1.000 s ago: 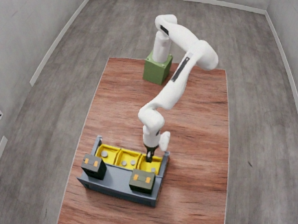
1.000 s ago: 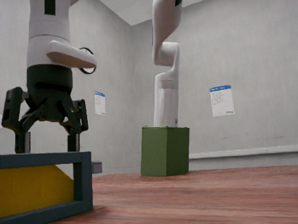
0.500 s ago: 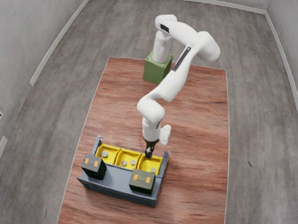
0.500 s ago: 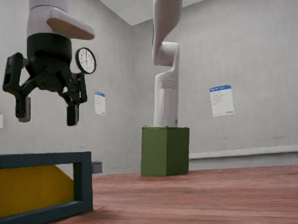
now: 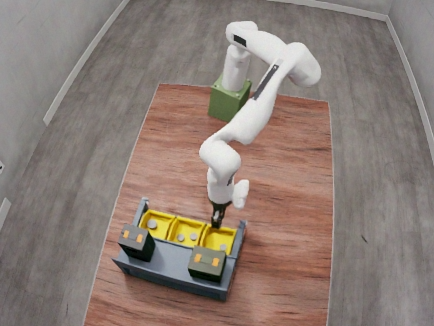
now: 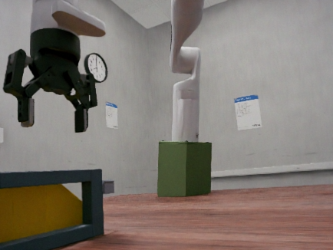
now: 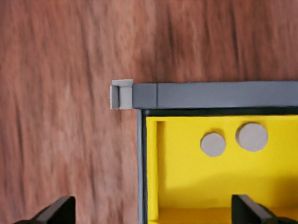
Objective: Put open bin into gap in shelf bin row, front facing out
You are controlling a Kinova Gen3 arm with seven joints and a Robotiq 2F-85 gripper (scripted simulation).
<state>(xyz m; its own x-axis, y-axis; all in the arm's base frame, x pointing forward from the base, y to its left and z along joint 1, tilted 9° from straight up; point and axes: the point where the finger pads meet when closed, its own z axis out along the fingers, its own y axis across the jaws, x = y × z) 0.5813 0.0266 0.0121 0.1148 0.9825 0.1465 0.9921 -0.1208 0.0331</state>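
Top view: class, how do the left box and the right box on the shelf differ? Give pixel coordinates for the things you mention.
The left box [image 5: 136,242] looks narrower; the right box [image 5: 207,262] looks wider.
The left box's orange patches sit closer together than the right box's.
The left box stands near the shelf's [image 5: 171,260] left end, the right box nearer its right end.
Both are dark green with two orange patches.

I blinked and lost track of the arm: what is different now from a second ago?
The open claw has risen, from down near the top of the shelf to well above it. Its fingers stood apart then too, so no grab or release shows. The yellow bins, the two dark boxes and the green base stayed put.
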